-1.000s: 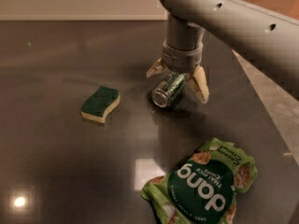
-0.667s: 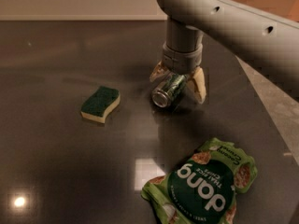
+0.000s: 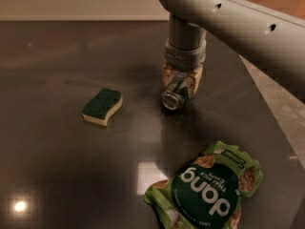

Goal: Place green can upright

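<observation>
The green can is a small dark can with a shiny silver end facing me. It lies tilted on its side at the middle right of the dark table. My gripper comes straight down from the grey arm and its pale fingers are closed on the can's body. The can's silver end looks slightly raised off the table.
A sponge with a green top lies to the left of the can. A light green "dang" snack bag lies in front, near the table's right edge. A pale floor shows past that edge.
The fingers were spread wide on both sides of the can; now they have closed in against it. The can sits a little higher in the fingers.
</observation>
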Action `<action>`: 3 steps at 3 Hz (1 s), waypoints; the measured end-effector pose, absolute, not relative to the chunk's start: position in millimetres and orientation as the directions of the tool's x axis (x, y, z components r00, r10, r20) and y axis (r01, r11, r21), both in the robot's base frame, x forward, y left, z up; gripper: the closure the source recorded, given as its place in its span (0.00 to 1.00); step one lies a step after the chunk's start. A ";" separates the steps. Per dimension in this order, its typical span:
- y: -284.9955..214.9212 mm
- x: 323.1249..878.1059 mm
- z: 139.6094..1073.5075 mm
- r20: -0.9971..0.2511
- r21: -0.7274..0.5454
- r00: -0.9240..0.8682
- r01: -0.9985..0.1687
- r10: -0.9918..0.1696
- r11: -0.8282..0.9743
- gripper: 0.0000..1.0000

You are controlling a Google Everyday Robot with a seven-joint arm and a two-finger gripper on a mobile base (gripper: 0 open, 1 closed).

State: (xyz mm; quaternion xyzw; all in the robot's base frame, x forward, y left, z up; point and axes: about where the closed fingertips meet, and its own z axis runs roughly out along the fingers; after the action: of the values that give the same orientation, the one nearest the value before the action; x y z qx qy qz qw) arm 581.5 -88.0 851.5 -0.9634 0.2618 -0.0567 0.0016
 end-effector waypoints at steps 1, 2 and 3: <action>-87.2 583.4 860.4 0.152 -0.056 0.866 -0.473 -0.476 -0.879 0.84; -83.9 582.5 878.8 0.244 -0.115 0.872 -0.410 -0.425 -0.905 1.00; -77.7 581.2 903.4 0.326 -0.200 0.870 -0.319 -0.370 -0.926 1.00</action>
State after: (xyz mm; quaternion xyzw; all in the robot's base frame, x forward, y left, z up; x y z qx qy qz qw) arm 581.2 -77.7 903.4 -0.9644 0.1786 -0.1820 0.0699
